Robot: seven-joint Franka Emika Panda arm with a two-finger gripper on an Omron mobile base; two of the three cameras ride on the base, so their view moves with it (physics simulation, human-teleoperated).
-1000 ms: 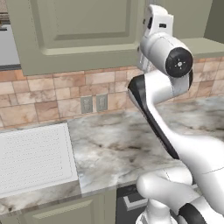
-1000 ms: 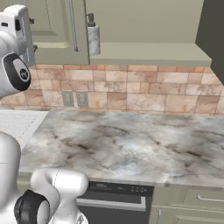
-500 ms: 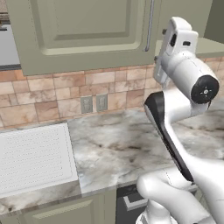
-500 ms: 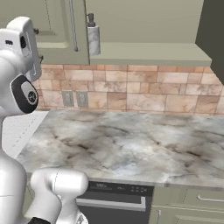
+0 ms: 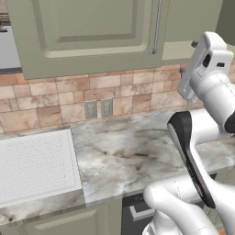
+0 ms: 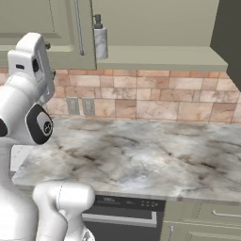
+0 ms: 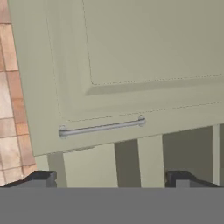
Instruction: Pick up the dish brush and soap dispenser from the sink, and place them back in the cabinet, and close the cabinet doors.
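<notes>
The grey soap dispenser (image 6: 100,40) with its black pump stands upright on the bottom shelf of the olive-green cabinet (image 6: 155,57), just right of the left cabinet door (image 5: 92,32). That door is shut, and its silver bar handle (image 7: 100,127) shows in the hand view. The right side of the cabinet is open. My gripper (image 7: 111,179) is open and empty, raised in front of the left door's lower edge, well left of the dispenser. The white ribbed drainboard of the sink (image 5: 36,165) lies at the lower left. The dish brush is out of view.
A marble counter (image 6: 141,155) runs under the cabinet, backed by a tan tile wall with two outlets (image 5: 98,109). A dark panel (image 6: 230,42), apparently the swung-open right door, juts out at the far right. A dishwasher front (image 6: 122,212) sits below the counter.
The arm has swung to the right and the hand has moved right and slightly down along the cabinet front. The jaws have stayed open. The dispenser has not moved.
</notes>
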